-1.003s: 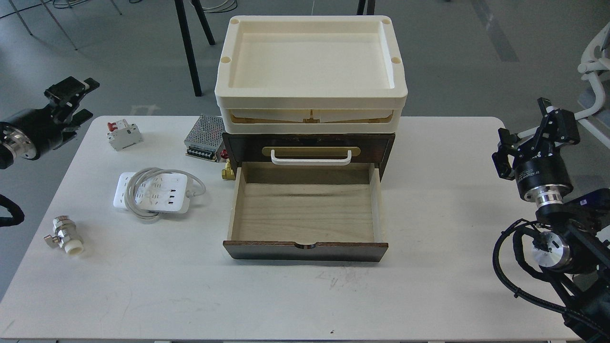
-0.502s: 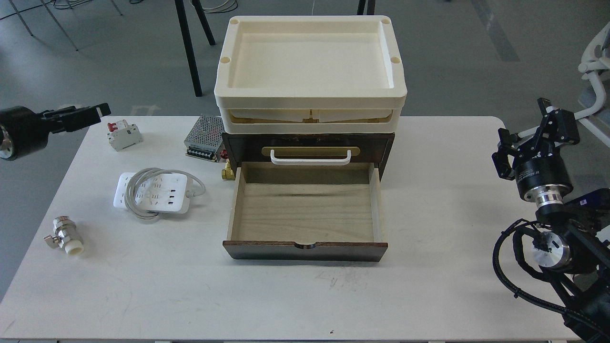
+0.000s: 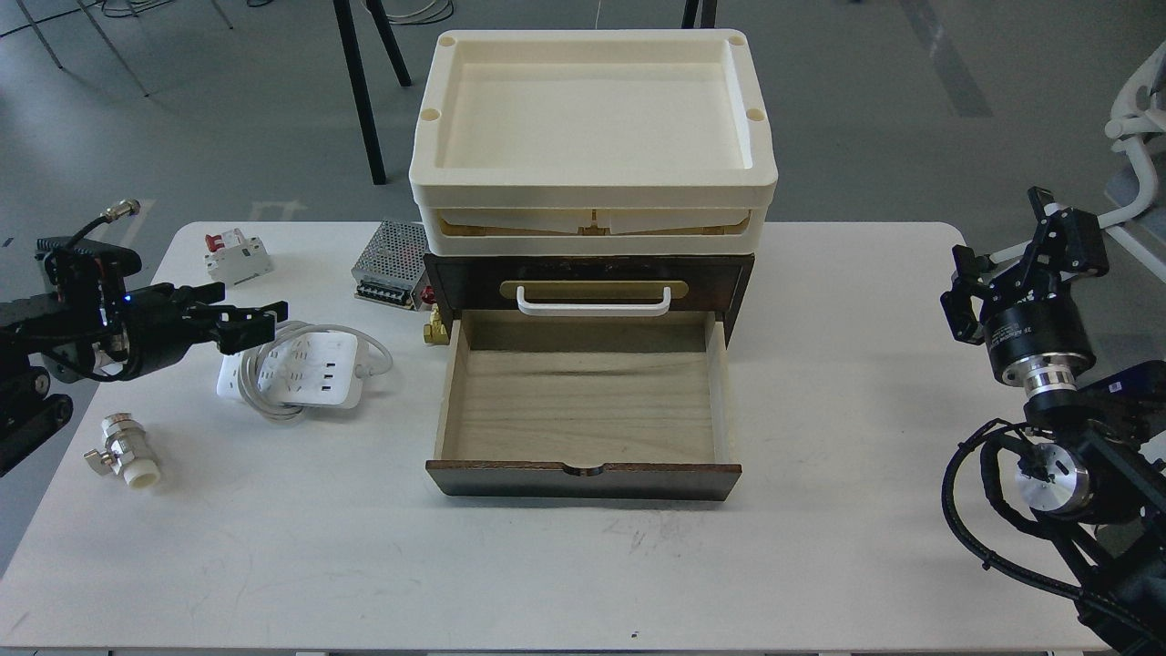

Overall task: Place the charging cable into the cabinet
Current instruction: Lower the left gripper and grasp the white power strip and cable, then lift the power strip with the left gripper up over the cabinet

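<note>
The charging cable [image 3: 305,369], a white power strip wrapped in a light-grey cord, lies flat on the table left of the cabinet. The cabinet [image 3: 740,281] is dark brown with cream trays on top. Its pale wood drawer [image 3: 583,410] is pulled out toward me and holds nothing. My left gripper [image 3: 255,312] points right, just above the strip's left rear edge, with its two fingers apart and nothing between them. My right gripper [image 3: 1061,228] is raised off the table's right edge, far from the cable; its fingers are wide apart.
A small white circuit breaker [image 3: 237,257] and a perforated metal power-supply box [image 3: 392,264] sit behind the cable. A metal valve [image 3: 123,453] lies at the front left. A brass fitting [image 3: 437,328] sits by the drawer's left rear corner. The white table [image 3: 865,410] carries everything.
My left arm has swung down and to the right, from beyond the table's left rear corner to just over the charging cable. The right arm, cable and drawer have not moved.
</note>
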`<action>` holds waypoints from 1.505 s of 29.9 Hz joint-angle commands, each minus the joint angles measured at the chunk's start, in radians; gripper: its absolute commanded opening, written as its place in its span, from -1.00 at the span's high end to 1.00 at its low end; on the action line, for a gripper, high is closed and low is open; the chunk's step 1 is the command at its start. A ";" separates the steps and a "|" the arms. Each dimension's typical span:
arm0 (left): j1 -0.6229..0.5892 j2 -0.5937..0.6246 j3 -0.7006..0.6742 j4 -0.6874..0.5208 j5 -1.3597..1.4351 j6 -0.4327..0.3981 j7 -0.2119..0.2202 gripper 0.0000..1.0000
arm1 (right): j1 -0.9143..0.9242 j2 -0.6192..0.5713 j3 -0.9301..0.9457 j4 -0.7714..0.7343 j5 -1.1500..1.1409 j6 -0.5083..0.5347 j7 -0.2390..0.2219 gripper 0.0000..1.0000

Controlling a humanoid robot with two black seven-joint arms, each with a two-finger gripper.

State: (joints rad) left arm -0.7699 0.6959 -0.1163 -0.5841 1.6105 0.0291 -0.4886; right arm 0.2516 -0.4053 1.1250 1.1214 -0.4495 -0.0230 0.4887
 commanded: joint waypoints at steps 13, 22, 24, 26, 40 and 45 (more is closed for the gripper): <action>0.075 -0.150 0.001 0.174 -0.032 0.052 0.000 -0.85 | 0.000 0.000 -0.001 0.000 0.000 0.000 0.000 -0.99; 0.107 -0.205 0.000 0.277 -0.072 0.142 0.000 0.04 | 0.000 0.000 -0.001 0.000 0.000 0.000 0.000 -0.99; 0.127 -0.200 0.004 0.279 -0.069 0.218 0.000 0.25 | 0.000 0.000 0.001 0.000 0.000 0.000 0.000 -0.99; 0.150 -0.200 0.004 0.279 -0.072 0.281 0.000 0.45 | 0.000 0.000 -0.001 0.000 0.000 0.000 0.000 -0.99; 0.146 -0.174 -0.017 0.267 -0.150 0.273 0.000 0.92 | 0.000 0.000 0.001 0.000 0.000 0.000 0.000 -0.99; 0.138 -0.105 -0.025 0.245 -0.337 0.178 0.000 0.92 | 0.000 0.000 0.001 0.000 -0.001 0.000 0.000 -0.99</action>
State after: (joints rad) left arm -0.6279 0.5524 -0.1369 -0.3231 1.3687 0.2614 -0.4885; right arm 0.2516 -0.4049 1.1259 1.1212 -0.4494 -0.0230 0.4887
